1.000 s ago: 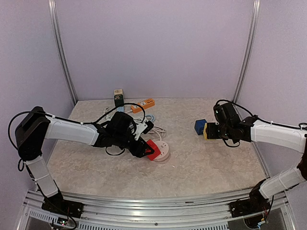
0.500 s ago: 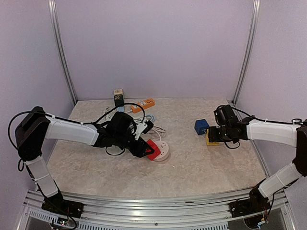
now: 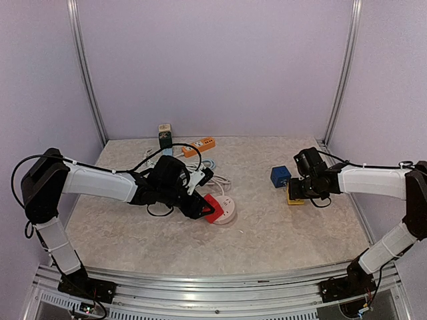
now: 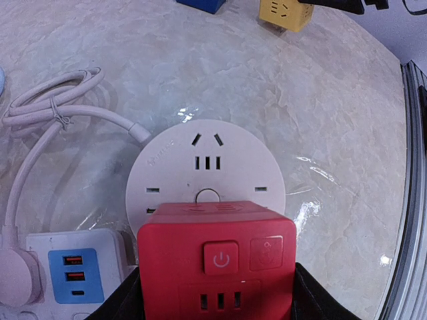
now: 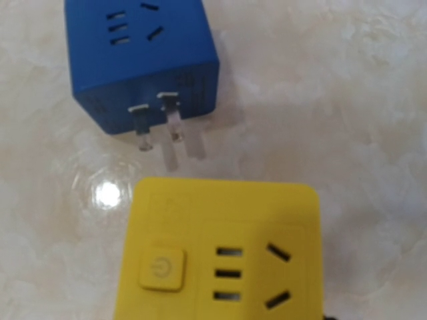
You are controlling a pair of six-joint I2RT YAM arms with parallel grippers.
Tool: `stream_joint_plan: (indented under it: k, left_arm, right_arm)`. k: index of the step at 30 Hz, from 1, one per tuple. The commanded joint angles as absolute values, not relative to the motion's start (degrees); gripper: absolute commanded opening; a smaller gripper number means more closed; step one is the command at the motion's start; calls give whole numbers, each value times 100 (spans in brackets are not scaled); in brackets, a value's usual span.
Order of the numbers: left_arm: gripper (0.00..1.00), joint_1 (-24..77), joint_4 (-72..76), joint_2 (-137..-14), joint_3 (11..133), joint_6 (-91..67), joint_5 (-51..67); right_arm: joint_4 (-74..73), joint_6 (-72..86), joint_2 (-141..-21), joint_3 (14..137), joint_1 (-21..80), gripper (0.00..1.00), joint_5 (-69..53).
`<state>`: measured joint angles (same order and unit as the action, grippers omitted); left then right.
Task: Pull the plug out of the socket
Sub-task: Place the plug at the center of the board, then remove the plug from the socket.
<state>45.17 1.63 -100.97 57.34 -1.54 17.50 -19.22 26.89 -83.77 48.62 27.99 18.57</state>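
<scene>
Red plug (image 4: 217, 263) clamped in my left gripper (image 3: 202, 207); unanchored round socket (image 4: 207, 157) may lift with it. Right gripper (image 3: 298, 189) grips yellow cube (image 5: 220, 253).

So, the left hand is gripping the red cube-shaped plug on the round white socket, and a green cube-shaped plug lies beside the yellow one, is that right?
Not quite: the right wrist view shows a blue cube-shaped plug, not a green one, beside the yellow cube-shaped plug. The left hand does grip the red cube-shaped plug on the round white socket.
</scene>
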Motion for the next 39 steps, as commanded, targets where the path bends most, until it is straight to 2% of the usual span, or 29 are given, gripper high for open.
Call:
stream_joint_plan:
  k: [1, 11, 15, 19, 24, 27, 31, 37, 39]
  left_arm:
    - [19, 4535, -492, -10150, 5616, -297, 1556]
    - [23, 4535, -441, -10145, 5617, -376, 1573]
    - [25, 4535, -408, -10127, 5604, -411, 1578]
    - [26, 4535, -317, -10140, 5575, -529, 1672]
    - [32, 4590, -112, -10163, 5555, -778, 1861]
    - [41, 4639, 105, -10127, 5519, -938, 2039]
    - [60, 4649, 384, -9975, 5360, -1107, 2145]
    - [81, 4645, 537, -9418, 5042, -1223, 1921]
    - [85, 4641, 603, -9145, 4897, -1258, 1849]
  right_arm:
    - [-1933, 2672, -8420, 4965, 2740, 39, 1991]
    - [-1914, 2624, -8248, 4931, 2742, 88, 2043]
    - [-1946, 2573, -8155, 4943, 2742, 99, 2136]
    - [-1972, 2488, -7932, 4921, 2749, 100, 2158]
    - [-1736, 2121, -7361, 4811, 2901, 100, 1964]
    - [-1551, 1872, -7080, 4806, 3169, 100, 1784]
    - [-1320, 1558, -6936, 4869, 3737, 100, 1712]
    - [-1151, 1120, -7282, 5170, 4634, 100, 1885]
    - [-1119, 1041, -7460, 5294, 4854, 100, 1905]
